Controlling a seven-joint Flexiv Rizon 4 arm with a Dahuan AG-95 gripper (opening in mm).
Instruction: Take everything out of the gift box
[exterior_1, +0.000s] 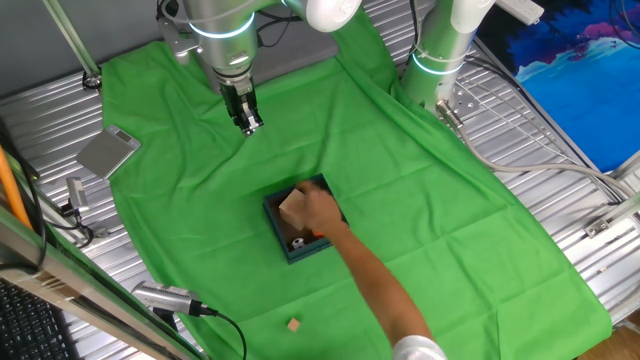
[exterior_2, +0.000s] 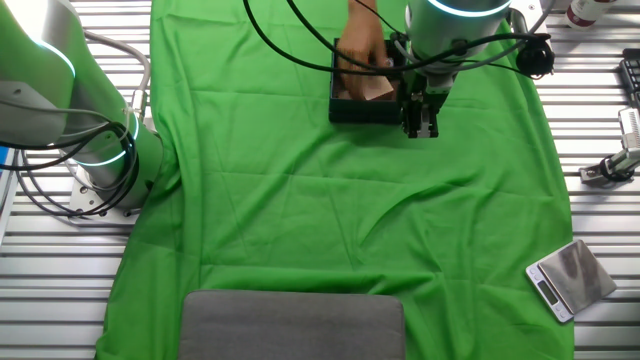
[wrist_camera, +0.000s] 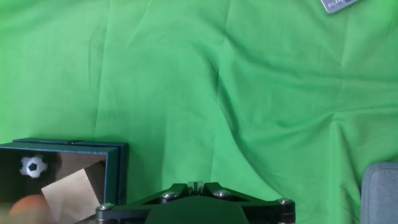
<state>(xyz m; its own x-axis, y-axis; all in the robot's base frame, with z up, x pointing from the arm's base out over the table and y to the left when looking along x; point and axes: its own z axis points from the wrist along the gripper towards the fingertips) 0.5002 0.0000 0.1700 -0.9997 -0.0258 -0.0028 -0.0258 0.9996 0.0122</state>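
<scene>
The gift box (exterior_1: 277, 230) sits mid-cloth, dark teal with a brown inside. A person's hand (exterior_1: 316, 212) reaches into it and covers much of it. Beside the hand I see a tiny soccer ball (exterior_1: 297, 242) and a bit of orange (exterior_1: 319, 237). In the hand view the box (wrist_camera: 118, 174) is at lower left, holding the soccer ball (wrist_camera: 32, 166), a tan cube (wrist_camera: 71, 193) and an orange ball (wrist_camera: 25, 208). Another tan cube (exterior_1: 293, 324) lies on the cloth near the front. My gripper (exterior_1: 248, 123) hangs shut and empty above the cloth, beyond the box.
A green cloth (exterior_1: 400, 180) covers the table. A small silver scale (exterior_1: 108, 152) lies at its left edge. A grey pad (exterior_2: 290, 325) lies at one end of the cloth. A second robot arm (exterior_1: 440, 50) stands at the back right. The person's forearm (exterior_1: 385, 290) crosses the front right.
</scene>
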